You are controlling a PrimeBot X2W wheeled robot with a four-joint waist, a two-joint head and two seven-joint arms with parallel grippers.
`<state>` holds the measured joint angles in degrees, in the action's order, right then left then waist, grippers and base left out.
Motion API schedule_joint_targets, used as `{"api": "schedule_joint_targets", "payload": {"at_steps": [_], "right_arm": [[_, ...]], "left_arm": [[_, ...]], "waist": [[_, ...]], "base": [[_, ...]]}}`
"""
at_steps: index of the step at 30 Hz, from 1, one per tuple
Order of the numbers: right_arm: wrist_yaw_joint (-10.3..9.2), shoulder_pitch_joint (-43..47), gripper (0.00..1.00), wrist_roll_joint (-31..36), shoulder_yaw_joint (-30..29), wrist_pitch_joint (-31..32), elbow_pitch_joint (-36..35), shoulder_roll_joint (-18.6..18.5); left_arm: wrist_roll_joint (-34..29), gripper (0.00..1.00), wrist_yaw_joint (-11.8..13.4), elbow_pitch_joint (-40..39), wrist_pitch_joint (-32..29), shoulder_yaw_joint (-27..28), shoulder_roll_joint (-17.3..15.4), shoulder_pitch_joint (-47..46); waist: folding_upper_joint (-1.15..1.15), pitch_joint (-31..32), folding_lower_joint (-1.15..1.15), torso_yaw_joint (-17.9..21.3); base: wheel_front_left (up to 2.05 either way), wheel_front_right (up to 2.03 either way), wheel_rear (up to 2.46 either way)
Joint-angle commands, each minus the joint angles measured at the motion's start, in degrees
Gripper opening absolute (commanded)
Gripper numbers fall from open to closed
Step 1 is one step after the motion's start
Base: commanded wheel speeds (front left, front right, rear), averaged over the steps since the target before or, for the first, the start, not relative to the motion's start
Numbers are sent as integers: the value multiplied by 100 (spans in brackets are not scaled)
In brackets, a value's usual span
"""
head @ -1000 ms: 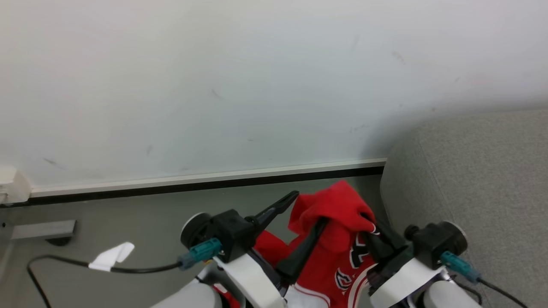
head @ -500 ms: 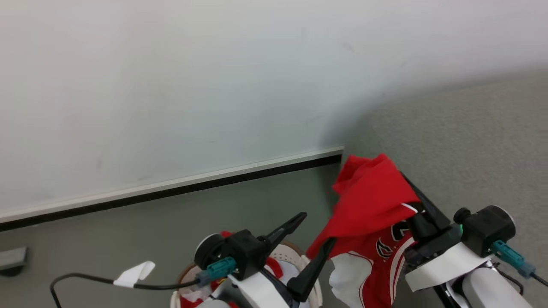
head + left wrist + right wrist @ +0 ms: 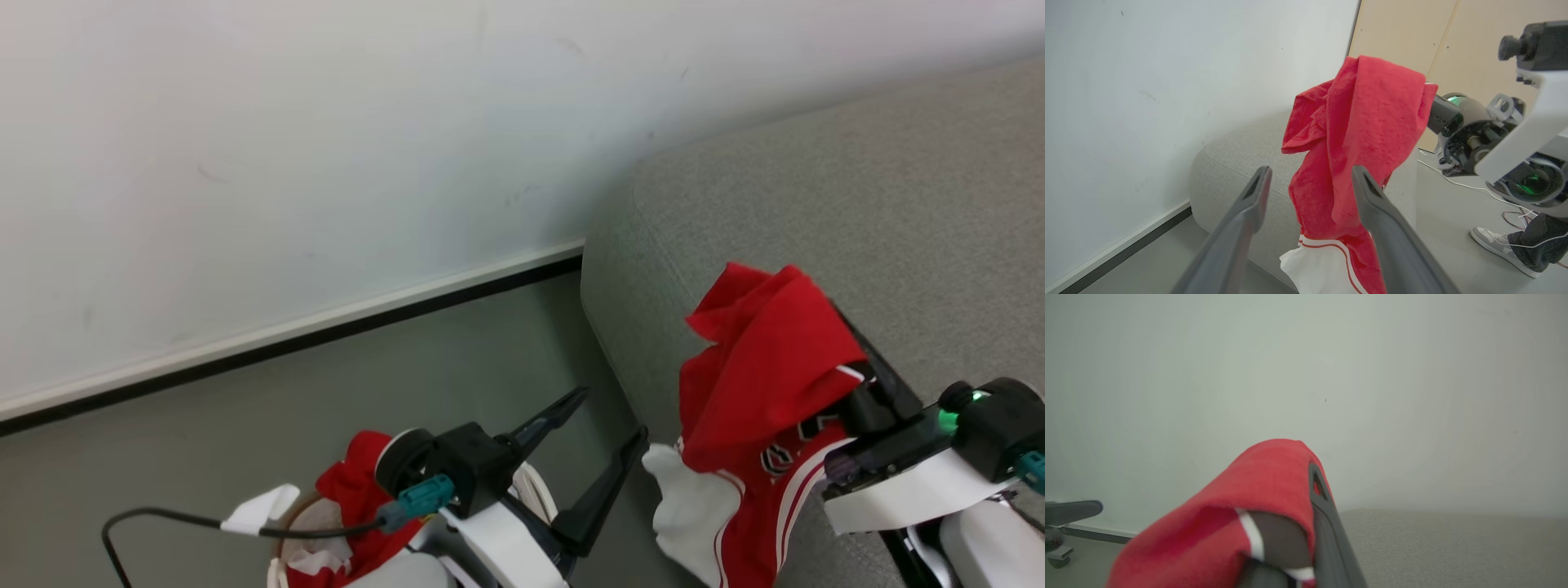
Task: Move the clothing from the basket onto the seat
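Observation:
A bright red garment [image 3: 767, 359] with white panels and striped trim hangs from my right gripper [image 3: 841, 327], which is shut on it above the left end of the grey seat [image 3: 816, 188]. The cloth drapes over one finger [image 3: 1323, 514] and hides its tip. My left gripper [image 3: 612, 415] stands open to the garment's left, over the floor, with nothing between its fingers. In the left wrist view the garment [image 3: 1367, 122] hangs beyond the open left gripper [image 3: 1310, 179]. More red clothing [image 3: 359, 482] lies in the basket [image 3: 295, 523] at the bottom left, partly hidden by my left arm.
A pale wall with a dark baseboard [image 3: 326, 335] runs behind the grey floor [image 3: 367, 384]. A black cable with a white tag [image 3: 261, 510] trails from my left wrist. A person's shoe [image 3: 1494, 241] and wires on the floor lie beyond the seat [image 3: 1237, 163].
The head camera has swung right, bringing more of the seat into view. My right gripper has carried the garment up over the seat's end. My left gripper has come away from the cloth.

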<state>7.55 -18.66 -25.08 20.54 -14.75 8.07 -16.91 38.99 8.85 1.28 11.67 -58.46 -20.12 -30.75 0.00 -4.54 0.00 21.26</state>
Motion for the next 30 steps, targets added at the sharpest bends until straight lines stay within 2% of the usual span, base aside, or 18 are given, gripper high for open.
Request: {"api": "schedule_joint_targets", "payload": {"at_steps": [1,6,12,19,24,30], "right_arm": [[-12,-92,0,-52,-87,-7,-76,-57],[-12,-466,0,-106,-463,58,-193,-125],[-12,-1485,0,-135,-1154,382,60,-326],[-13,-3162,0,30,-1795,919,955,-949],[-13,-4341,0,503,-2697,1056,1765,-1393],[-13,-5088,0,1672,-3753,1173,2793,-1778]], "left_arm": [[-104,100,-19,6,-7,1,-9,-113],[-179,100,-82,-38,-100,35,-57,-435],[-408,100,-268,8,-280,79,-24,-1154],[-627,100,-461,190,-267,104,144,-1857],[-705,100,-508,285,-144,123,284,-2070],[-772,100,-515,284,-42,109,331,-2155]], "waist": [[0,-162,0,4],[0,-681,0,-124],[0,-1512,0,-464],[0,-2329,0,-972],[0,-2728,0,-1330],[0,-3140,0,-1666]], "base": [[0,0,0],[0,0,0],[0,0,0],[0,0,0],[0,0,0],[0,0,0]]}}
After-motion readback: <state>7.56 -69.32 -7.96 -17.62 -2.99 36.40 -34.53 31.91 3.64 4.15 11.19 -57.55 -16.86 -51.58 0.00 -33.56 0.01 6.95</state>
